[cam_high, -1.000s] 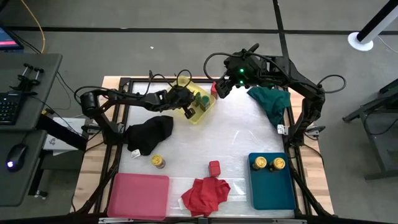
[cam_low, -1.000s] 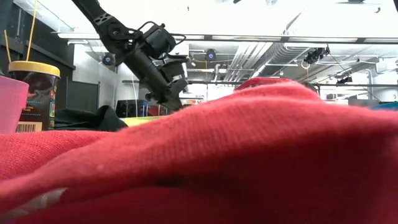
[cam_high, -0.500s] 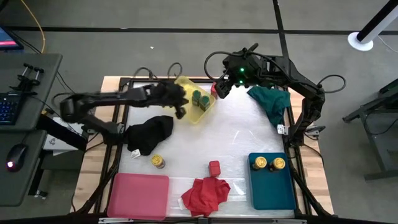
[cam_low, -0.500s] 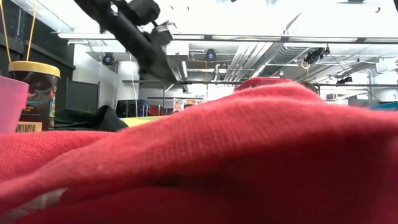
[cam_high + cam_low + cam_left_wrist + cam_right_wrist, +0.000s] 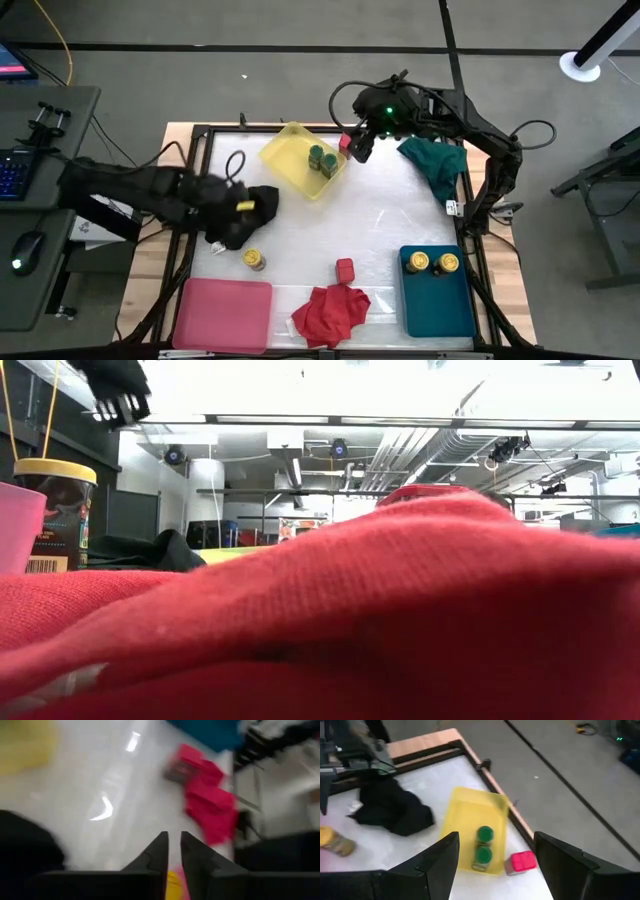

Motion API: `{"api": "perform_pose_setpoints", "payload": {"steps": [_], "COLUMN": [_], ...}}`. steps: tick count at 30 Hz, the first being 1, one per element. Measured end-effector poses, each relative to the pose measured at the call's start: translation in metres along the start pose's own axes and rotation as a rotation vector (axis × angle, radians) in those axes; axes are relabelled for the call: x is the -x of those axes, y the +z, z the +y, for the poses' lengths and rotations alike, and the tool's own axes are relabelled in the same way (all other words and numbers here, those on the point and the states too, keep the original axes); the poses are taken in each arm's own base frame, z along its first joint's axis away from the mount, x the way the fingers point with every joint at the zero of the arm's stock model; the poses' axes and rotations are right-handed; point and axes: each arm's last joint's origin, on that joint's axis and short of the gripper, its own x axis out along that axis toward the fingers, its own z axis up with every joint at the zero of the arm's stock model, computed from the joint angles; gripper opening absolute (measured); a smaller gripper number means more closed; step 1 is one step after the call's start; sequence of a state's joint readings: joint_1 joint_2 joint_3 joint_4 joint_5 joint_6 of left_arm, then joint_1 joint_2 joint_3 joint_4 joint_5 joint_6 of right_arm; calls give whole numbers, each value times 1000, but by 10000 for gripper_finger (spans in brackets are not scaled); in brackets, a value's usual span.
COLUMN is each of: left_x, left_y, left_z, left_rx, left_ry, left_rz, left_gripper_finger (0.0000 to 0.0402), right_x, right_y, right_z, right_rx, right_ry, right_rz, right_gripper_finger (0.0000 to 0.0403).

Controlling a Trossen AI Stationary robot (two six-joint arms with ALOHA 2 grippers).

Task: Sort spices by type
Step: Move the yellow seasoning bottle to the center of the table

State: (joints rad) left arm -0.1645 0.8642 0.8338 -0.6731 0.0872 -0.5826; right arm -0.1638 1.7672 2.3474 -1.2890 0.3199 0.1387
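In the high view my left gripper (image 5: 255, 205) hangs shut over the black cloth (image 5: 238, 218) near the table's left edge, touching nothing. In its wrist view the fingers (image 5: 174, 855) point toward the red cloth (image 5: 210, 802). My right gripper (image 5: 356, 146) is open at the far edge, above a red box (image 5: 343, 142) beside the yellow tray (image 5: 285, 155). Two green-lidded jars (image 5: 321, 159) stand in that tray. Two yellow-lidded jars (image 5: 431, 262) stand on the teal tray (image 5: 436, 300). One yellow-lidded jar (image 5: 254, 260) and another red box (image 5: 345, 268) stand on the table.
A pink tray (image 5: 222, 312) lies at the near left corner, and the red cloth (image 5: 330, 312) lies bunched at the near edge, filling the low view. A green cloth (image 5: 436, 165) lies at the far right. The table's middle (image 5: 390, 215) is bare.
My left arm has drawn back from the yellow tray toward the table's left and near side, and its gripper now hangs over the black cloth. The right arm has hardly shifted, but its gripper has turned.
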Motion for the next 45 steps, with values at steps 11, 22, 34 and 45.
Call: {"api": "perform_pose_setpoints", "payload": {"steps": [11,22,34,45], "left_x": [6,-24,-76,-102], "left_y": [-11,-28,-38,-42], "left_z": [-53,-60,-59,-52], "left_rx": [-498,-952,-1019,-1012], "left_ry": [-89,8,99,145], "left_rz": [276,321,499,601], "left_gripper_finger": [217,313,317,317], "right_x": [16,48,54,54], "right_y": [-7,-23,-28,-29], "right_z": [46,98,105,105], "right_rx": [-203,-358,-359,-338], "right_ry": [217,167,115,112], "right_rz": [32,-37,-65,-57], "right_gripper_finger": [252,252,252,252]}}
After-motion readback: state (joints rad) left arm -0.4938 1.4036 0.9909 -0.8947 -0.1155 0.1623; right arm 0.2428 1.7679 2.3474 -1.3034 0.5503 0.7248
